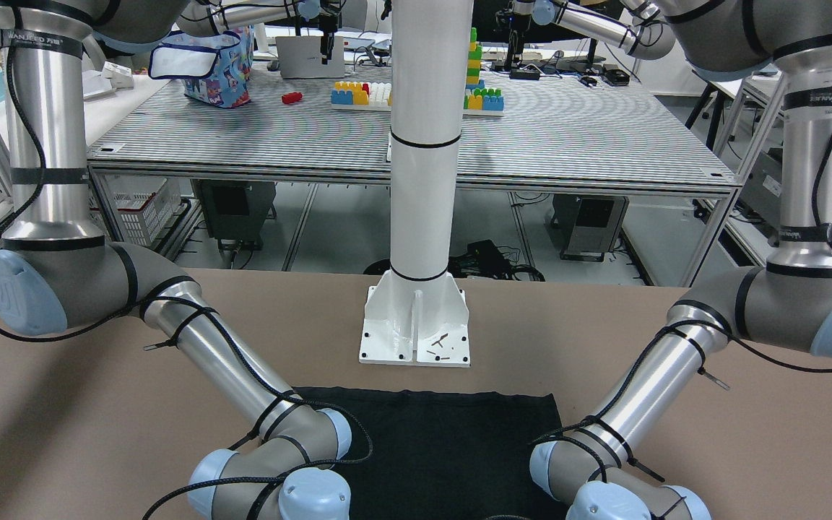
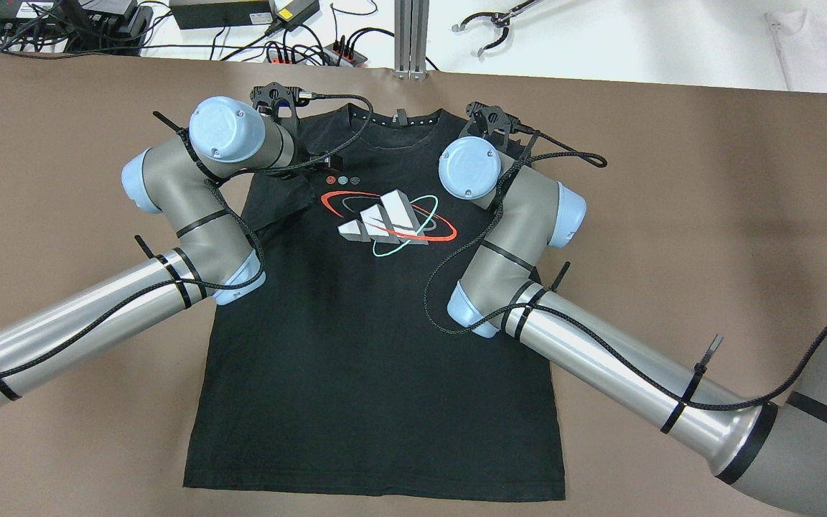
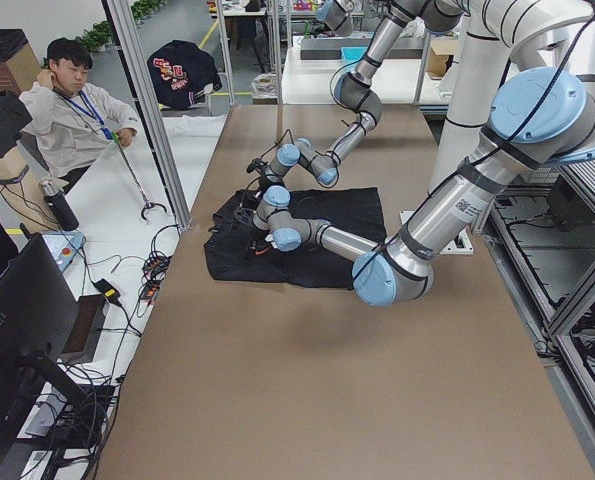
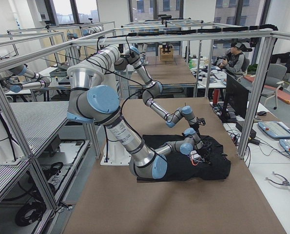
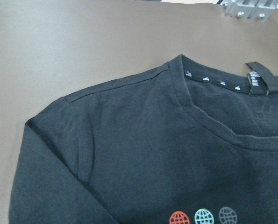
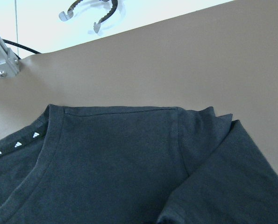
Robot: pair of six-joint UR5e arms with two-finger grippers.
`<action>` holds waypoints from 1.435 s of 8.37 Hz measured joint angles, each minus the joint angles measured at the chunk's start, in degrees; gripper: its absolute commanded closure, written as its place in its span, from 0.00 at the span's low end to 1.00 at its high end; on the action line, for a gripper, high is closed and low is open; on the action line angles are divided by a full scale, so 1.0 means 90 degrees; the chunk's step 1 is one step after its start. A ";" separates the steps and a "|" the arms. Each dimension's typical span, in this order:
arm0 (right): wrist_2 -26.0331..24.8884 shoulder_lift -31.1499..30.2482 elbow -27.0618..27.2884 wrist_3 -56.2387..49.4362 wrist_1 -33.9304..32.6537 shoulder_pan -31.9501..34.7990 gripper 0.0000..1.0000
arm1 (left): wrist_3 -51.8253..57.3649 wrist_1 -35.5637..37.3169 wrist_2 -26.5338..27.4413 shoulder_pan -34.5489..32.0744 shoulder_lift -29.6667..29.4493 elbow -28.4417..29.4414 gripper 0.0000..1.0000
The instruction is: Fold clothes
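We are hovering over the T-shirt (image 2: 370,359), folding barely begun
Sleeves (image 2: 281,205) seem tucked inward; body folds remaining; left gripper (image 3: 245,215) and right gripper (image 4: 197,157) are flanking its collar (image 2: 399,126); their opening we cannot tell

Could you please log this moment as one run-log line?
T-shirt: flat on table, print up, sleeves folded in | left arm: over one shoulder | right arm: over other shoulder | grip state: cannot tell

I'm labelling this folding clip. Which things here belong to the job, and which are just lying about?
Job:
black T-shirt
brown table it lies on

Lying about:
grabber tool
white garment
toy blocks
patterned bag
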 measured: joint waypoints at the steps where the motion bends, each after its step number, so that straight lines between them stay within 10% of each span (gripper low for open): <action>1: -0.0020 0.0011 -0.0023 -0.0049 -0.0003 -0.0005 0.06 | -0.0001 0.0000 0.0000 0.0000 0.0001 0.0000 0.00; 6: 0.0788 -0.0133 0.0421 -0.1615 -0.0100 0.0360 0.11 | 0.0000 0.0000 0.0013 0.0000 0.0011 0.0015 0.00; 7: 0.1145 -0.0347 0.0628 -0.2038 -0.0097 0.0561 0.43 | 0.0000 0.0000 0.0026 0.0003 0.0015 0.0019 0.00; 8: 0.1373 -0.0595 0.0820 -0.2335 -0.0070 0.0700 0.98 | -0.0002 -0.0003 0.0038 0.0007 0.0017 0.0023 0.00; 12: 0.1562 -0.1344 0.1783 -0.2549 -0.0079 0.0812 1.00 | 0.0009 -0.0007 0.0062 0.0034 0.0044 0.0040 0.00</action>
